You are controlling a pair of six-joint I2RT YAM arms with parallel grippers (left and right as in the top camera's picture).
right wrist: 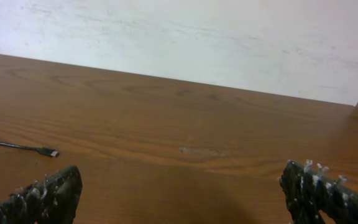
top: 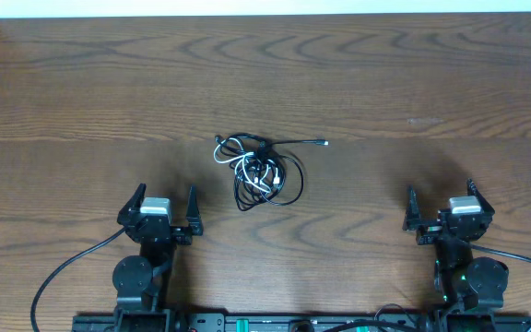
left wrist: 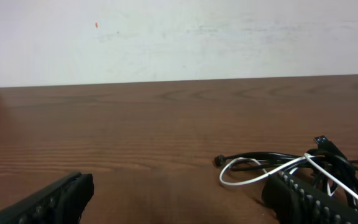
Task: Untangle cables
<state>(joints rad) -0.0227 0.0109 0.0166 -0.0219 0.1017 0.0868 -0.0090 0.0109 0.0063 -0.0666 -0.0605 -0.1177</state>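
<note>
Black and white cables [top: 259, 171] lie tangled in one heap near the middle of the counter [top: 385, 83]. Our left fingers [top: 137, 199] and right fingers [top: 411, 205] stand wide apart by the near edge, holding nothing.

A dark brown, wood-grained surface [top: 395, 74] carries a single small tangle of cables [top: 264, 175] near its middle. The tangle is black cords [top: 289, 184] knotted together with a shorter white cord [top: 247, 167]. One black strand lies straight out to the right and ends in a small plug [top: 324, 143].
</note>
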